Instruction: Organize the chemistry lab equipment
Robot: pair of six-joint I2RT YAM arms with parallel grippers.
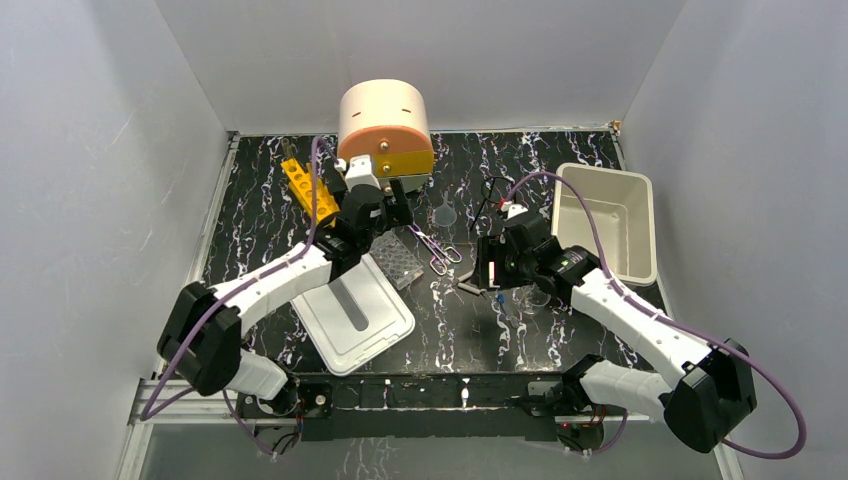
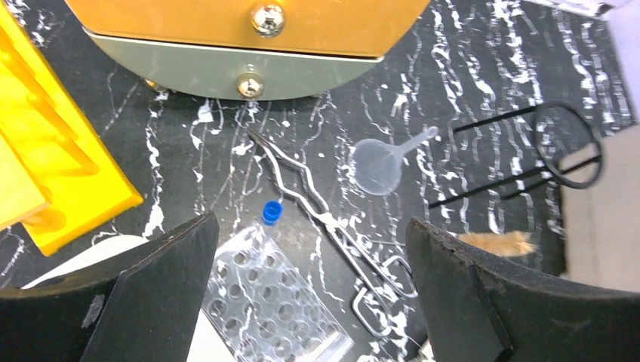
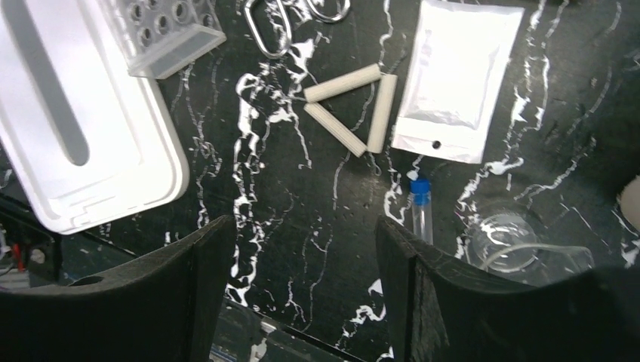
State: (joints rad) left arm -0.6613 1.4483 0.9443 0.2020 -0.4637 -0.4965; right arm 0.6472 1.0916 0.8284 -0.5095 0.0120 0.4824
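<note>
The right gripper (image 3: 306,302), spread and empty, should pinch 1 rod of the light, brittle-looking white 3-rod triangle (image 3: 355,109) at 12 o'clock.

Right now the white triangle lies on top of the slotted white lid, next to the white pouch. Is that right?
Not quite. The white triangle lies on the bare black marbled table, not on the slotted white lid, which sits apart from it. It is next to the white pouch, as the right wrist view shows.
</note>
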